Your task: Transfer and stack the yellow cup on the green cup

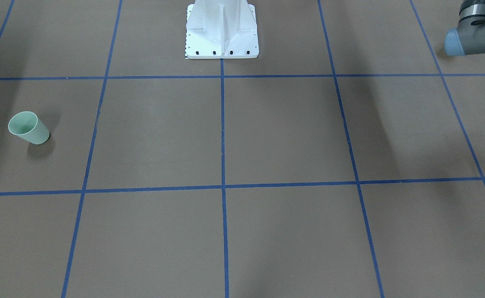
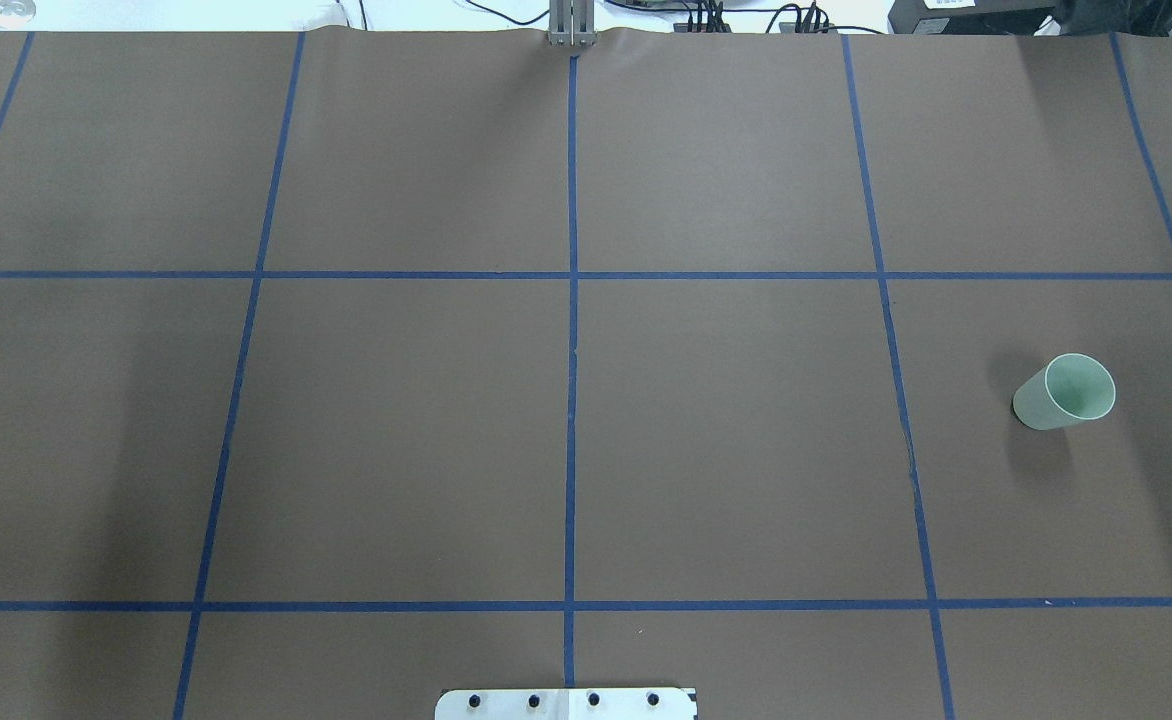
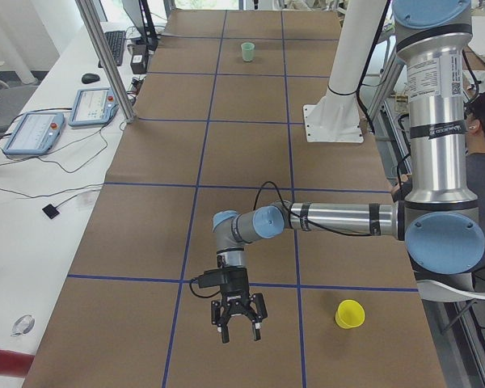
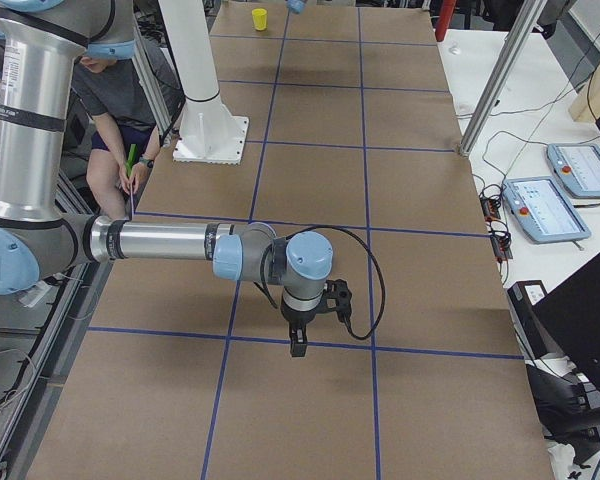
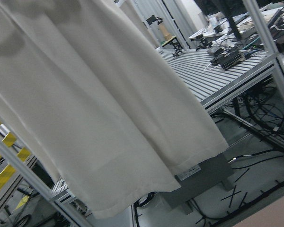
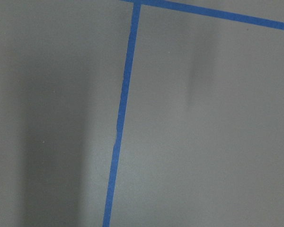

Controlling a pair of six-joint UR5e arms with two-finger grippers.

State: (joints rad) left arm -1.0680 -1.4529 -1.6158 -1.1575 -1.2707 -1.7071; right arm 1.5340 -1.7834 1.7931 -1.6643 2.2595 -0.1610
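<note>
One small pale mint-green plastic tumbler (image 2: 1066,392) stands at the brown counter's (image 2: 396,450) robot-right end. One bright yellow plastic tumbler (image 3: 349,314) stands far off, near the left end effector (image 3: 238,323). Both it and the right end effector (image 4: 298,345) are spread.

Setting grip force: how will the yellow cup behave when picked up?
The yellow cup looks small and plastic: probably light, slightly squeezable. Its smooth tapered sides may slip in a pinch. Seemingly standing on its narrower base, it could tip if nudged.
</note>
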